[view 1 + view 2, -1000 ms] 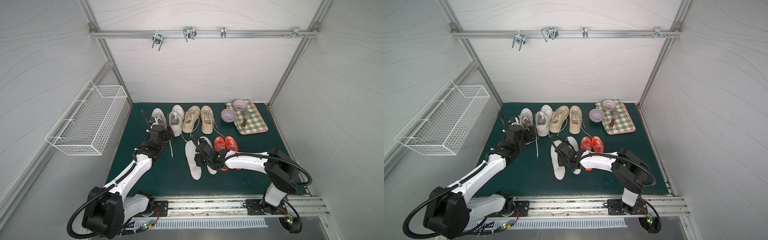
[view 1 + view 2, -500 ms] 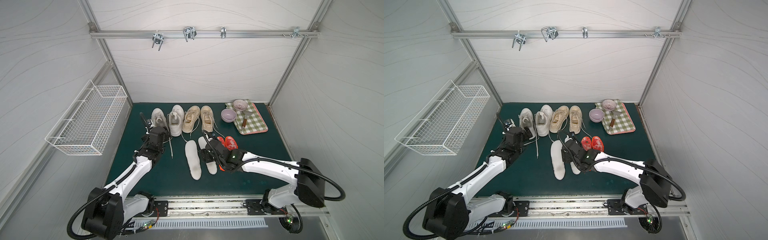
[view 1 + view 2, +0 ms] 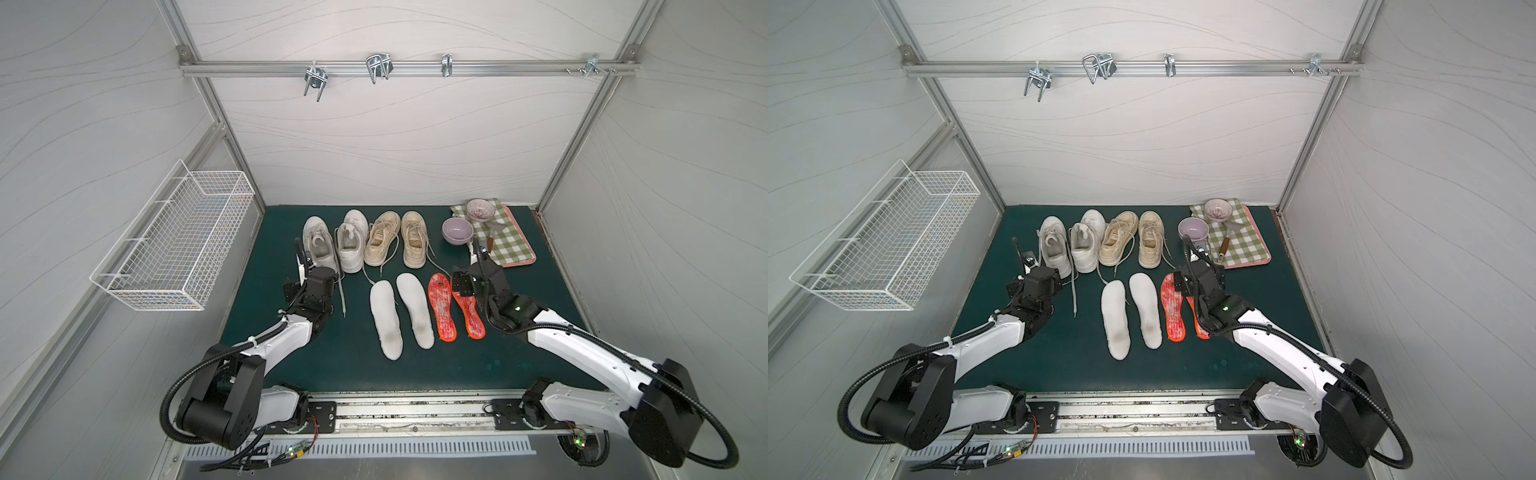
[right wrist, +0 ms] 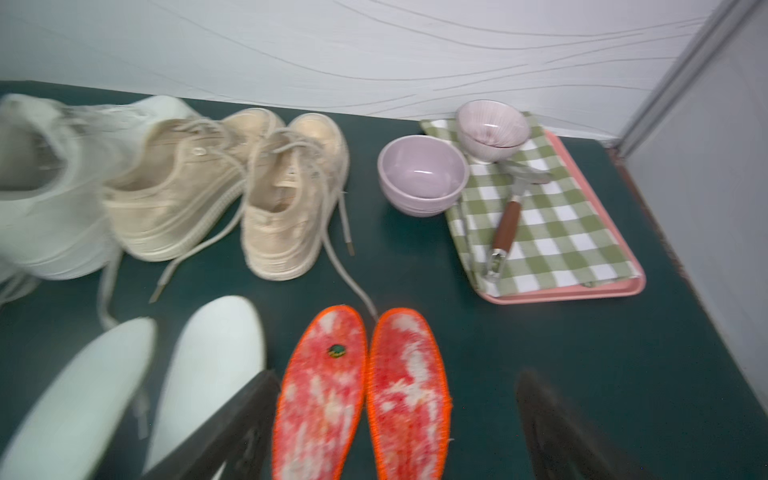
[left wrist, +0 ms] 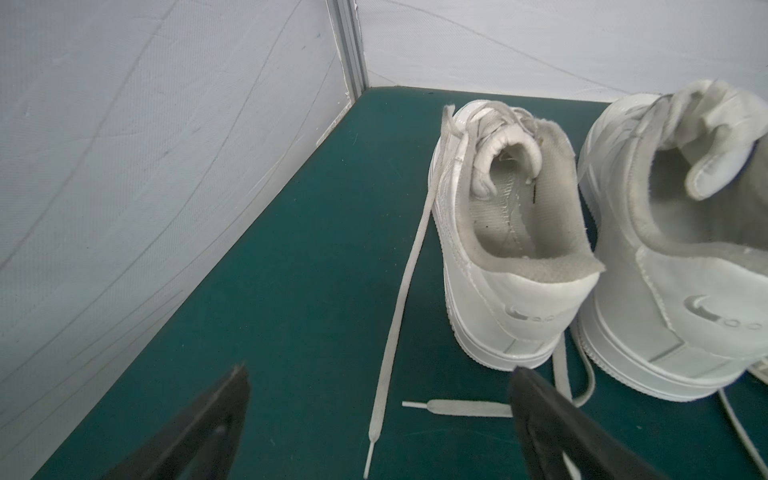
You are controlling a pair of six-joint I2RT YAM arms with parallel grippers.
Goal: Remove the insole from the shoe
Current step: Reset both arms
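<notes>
White insole (image 3: 415,309) flat on mat (image 3: 478,365), left claw (image 5: 379,370) wide, right claw (image 4: 399,374) wide, shoe (image 5: 519,299) heel lettering unreadable

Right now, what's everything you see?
white leather sneakers: two, white, back row
beige canvas shoes: two, beige, beside sneakers
white foam insoles: two, white, in front of shoes
orange-edged red insoles: two, red, beside white insoles
lilac ceramic bowls: two, lilac, beside and on cloth
green checked cloth: one, green, on tray
pink tray: one, pink, back right corner
wooden-handled utensil: one, brown, on cloth
white wire basket: one, white, left wall
metal hooks: several, silver, back rail
left arm: one, white, by sneakers, jaws open
right arm: one, white, over red insoles, jaws open
</notes>
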